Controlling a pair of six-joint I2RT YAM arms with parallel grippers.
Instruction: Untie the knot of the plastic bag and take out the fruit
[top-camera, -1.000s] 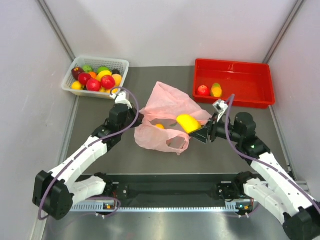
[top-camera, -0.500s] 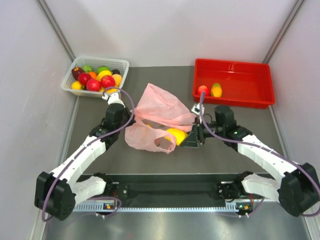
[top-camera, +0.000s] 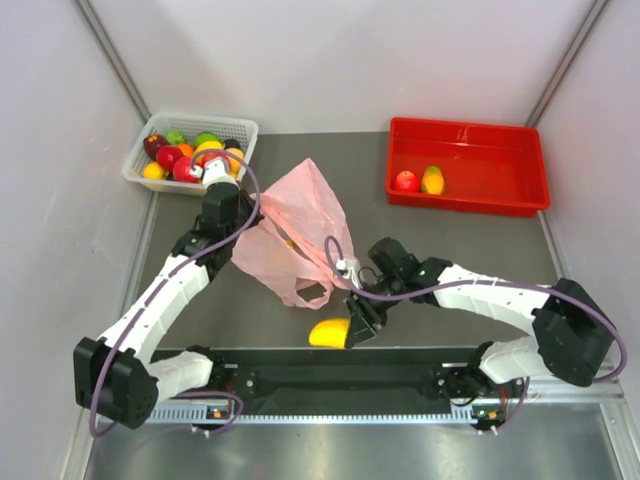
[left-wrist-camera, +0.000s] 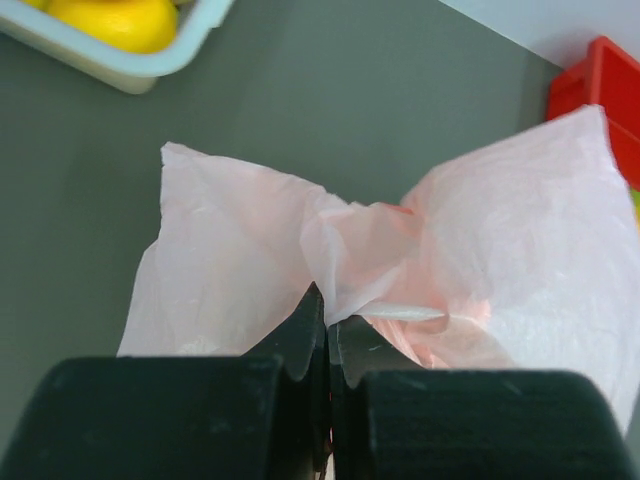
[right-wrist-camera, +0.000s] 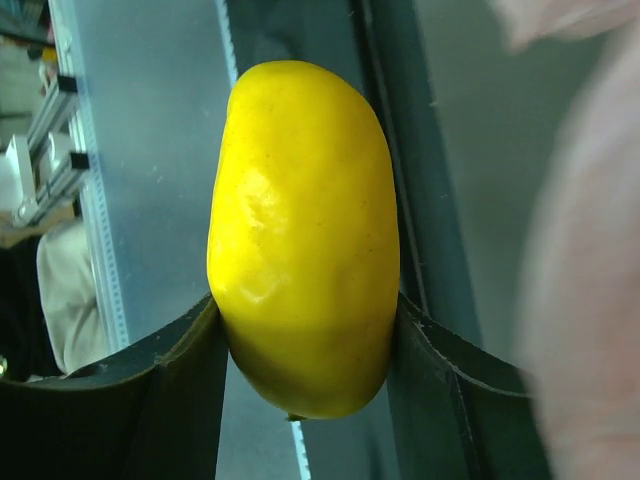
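The pink plastic bag (top-camera: 300, 215) hangs bunched from my left gripper (top-camera: 240, 228), which is shut on a fold of its film in the left wrist view (left-wrist-camera: 330, 318). An open handle loop (top-camera: 312, 292) lies at the bag's near end; no knot shows. My right gripper (top-camera: 346, 327) is shut on the larger yellow oval fruit (top-camera: 328, 332), held just over the table's near edge, clear of the bag. The right wrist view shows the fruit (right-wrist-camera: 305, 230) squeezed between both fingers. The red apple (top-camera: 406, 181) and the mango (top-camera: 432, 180) lie in the red tray (top-camera: 500, 150).
A white basket (top-camera: 240, 128) with a pile of several red, yellow and green fruits stands at the back left, close behind my left wrist. The black rail (top-camera: 400, 378) runs along the near edge under the held fruit. Grey walls close both sides.
My right gripper drew the yellow oval fruit out of the bag, down and left to the near edge. My left gripper pulled the bag up and towards the back left.
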